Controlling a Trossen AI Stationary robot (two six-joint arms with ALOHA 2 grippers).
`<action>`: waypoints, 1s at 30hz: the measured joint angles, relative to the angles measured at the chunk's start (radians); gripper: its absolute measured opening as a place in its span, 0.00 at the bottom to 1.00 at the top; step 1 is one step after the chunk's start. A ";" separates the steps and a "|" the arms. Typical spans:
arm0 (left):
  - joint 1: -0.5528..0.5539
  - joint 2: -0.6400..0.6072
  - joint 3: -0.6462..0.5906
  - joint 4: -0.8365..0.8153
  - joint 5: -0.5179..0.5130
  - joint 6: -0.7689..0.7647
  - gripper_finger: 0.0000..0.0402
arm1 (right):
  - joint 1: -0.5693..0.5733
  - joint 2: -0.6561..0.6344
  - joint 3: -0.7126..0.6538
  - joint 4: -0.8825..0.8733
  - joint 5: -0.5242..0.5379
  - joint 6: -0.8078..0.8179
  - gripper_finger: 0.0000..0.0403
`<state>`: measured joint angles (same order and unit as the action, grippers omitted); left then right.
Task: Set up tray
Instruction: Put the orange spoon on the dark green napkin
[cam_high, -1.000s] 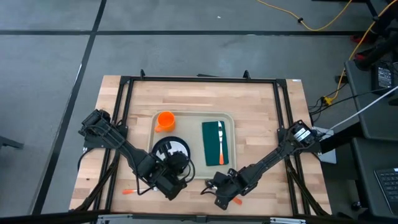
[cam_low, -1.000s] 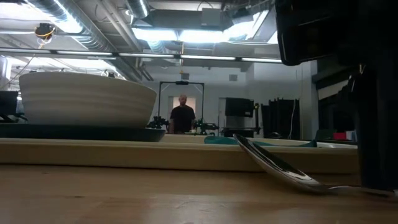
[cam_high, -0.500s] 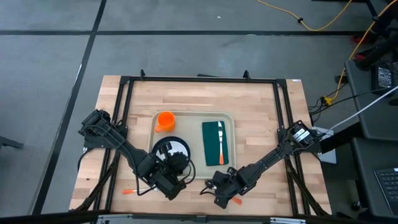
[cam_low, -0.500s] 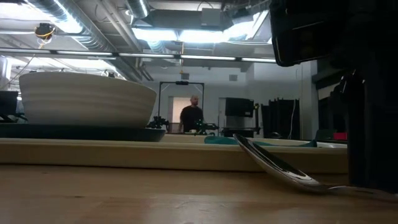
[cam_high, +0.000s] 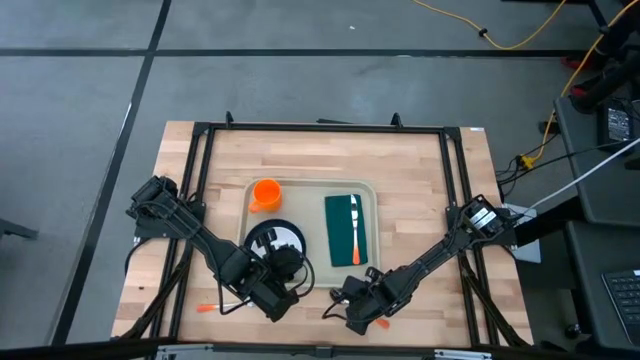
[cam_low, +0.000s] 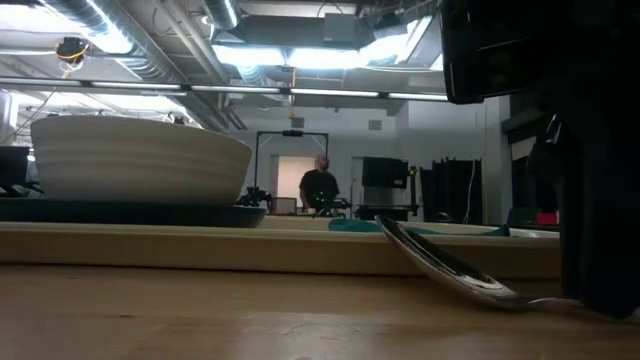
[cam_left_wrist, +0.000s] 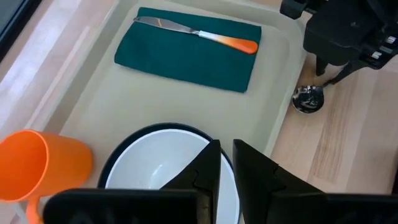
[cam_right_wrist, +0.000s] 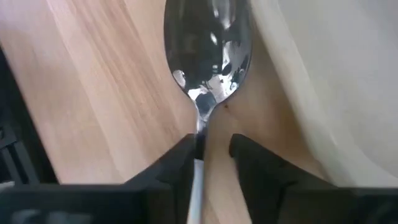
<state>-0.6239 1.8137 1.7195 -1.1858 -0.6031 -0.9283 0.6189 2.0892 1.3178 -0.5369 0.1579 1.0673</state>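
Being counted on the table (cam_high: 420, 200): one tray (cam_high: 312, 189), one orange cup (cam_high: 265, 193), one white bowl (cam_left_wrist: 163, 176), one green napkin (cam_left_wrist: 189, 48), one orange-handled knife (cam_left_wrist: 199, 35), one spoon (cam_right_wrist: 207, 46), and two pincers, left (cam_left_wrist: 225, 163) and right (cam_right_wrist: 214, 154).

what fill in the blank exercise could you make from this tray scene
1. On the green napkin lies a knife with an ______ handle.
2. The white bowl sits on a dark ______ on the tray.
3. The spoon lies on the wooden ______, just outside the tray's rim.
4. The right gripper has its fingers either side of the spoon's ______.

Missing words: orange; plate; table; handle
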 joint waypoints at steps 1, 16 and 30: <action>0.000 0.000 0.000 0.000 -0.003 0.000 0.09 | 0.000 0.000 0.000 -0.003 0.002 -0.002 0.27; -0.001 0.000 0.000 0.000 -0.006 -0.003 0.09 | -0.004 0.007 0.033 -0.053 -0.038 -0.003 0.04; -0.007 -0.009 0.000 -0.020 -0.008 0.010 0.08 | -0.004 0.024 0.397 -0.376 -0.006 0.028 0.02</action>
<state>-0.6306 1.8046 1.7191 -1.2059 -0.6109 -0.9184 0.6150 2.1136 1.7151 -0.9131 0.1520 1.0954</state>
